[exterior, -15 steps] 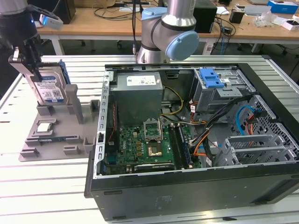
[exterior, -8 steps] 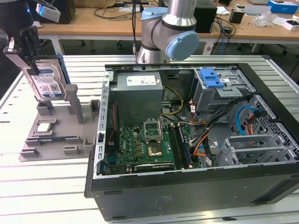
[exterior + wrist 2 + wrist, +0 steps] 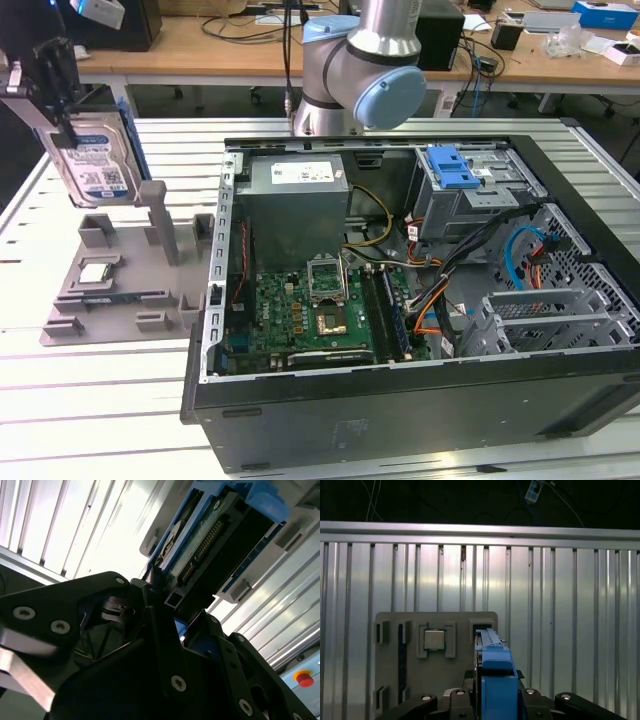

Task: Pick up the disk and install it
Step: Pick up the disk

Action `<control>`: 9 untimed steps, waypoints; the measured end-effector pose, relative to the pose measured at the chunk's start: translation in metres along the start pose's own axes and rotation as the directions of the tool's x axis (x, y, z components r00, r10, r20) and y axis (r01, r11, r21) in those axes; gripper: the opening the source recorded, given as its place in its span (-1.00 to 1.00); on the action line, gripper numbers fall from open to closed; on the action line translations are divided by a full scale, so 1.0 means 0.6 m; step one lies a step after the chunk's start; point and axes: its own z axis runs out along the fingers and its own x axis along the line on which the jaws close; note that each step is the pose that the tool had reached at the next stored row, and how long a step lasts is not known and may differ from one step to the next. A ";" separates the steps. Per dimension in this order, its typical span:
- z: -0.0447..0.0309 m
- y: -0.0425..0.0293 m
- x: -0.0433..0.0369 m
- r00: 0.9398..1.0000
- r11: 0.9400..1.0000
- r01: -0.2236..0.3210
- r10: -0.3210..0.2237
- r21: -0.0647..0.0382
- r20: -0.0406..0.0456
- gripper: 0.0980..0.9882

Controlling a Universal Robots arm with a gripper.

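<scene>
**Disk held upright at upper left, clamped by its edges**

The disk (image 3: 95,160) is found in the upper left of the exterior view. It is carried upright by the gripper (image 3: 58,105), which is closed on it, just above the grey fixture tray (image 3: 110,300). In the second wrist view the black fingers (image 3: 159,630) are seen pressed against the disk's sides near one end.

The disk is judged to be rigid and fairly heavy for its bulk, being cased in metal. Bare metal would be slippery, so a surer hold is offered by the blue plastic frame (image 3: 495,677) along its long edges. A circuit board and a row of connector pins are exposed on one face in the second wrist view. That face and the connector end are best left untouched, and knocks are to be avoided. Because the grip is taken at one end, some tilting under the disk's own weight may be expected.

A white and blue barcode label is carried on the broad face, but its print cannot be made out. The same holds for the white sticker on the power supply (image 3: 297,172) inside the open computer case (image 3: 400,420), at centre and right of the exterior view.
</scene>
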 end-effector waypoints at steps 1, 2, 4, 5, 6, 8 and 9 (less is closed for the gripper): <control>-0.008 0.000 0.000 1.000 1.000 0.000 0.000 0.000 0.000 -0.39; -0.012 0.001 -0.001 1.000 1.000 0.000 0.000 0.000 0.000 -0.39; -0.024 0.001 -0.001 1.000 1.000 0.000 0.000 0.000 0.000 -0.39; -0.027 0.001 -0.001 1.000 1.000 0.000 0.000 0.000 0.000 -0.39; -0.031 0.001 -0.002 1.000 1.000 0.000 0.000 0.000 0.000 -0.39; -0.040 0.002 -0.002 1.000 1.000 0.000 0.000 0.000 0.000 -0.39; -0.044 0.002 -0.002 1.000 1.000 0.000 0.000 0.000 0.000 -0.39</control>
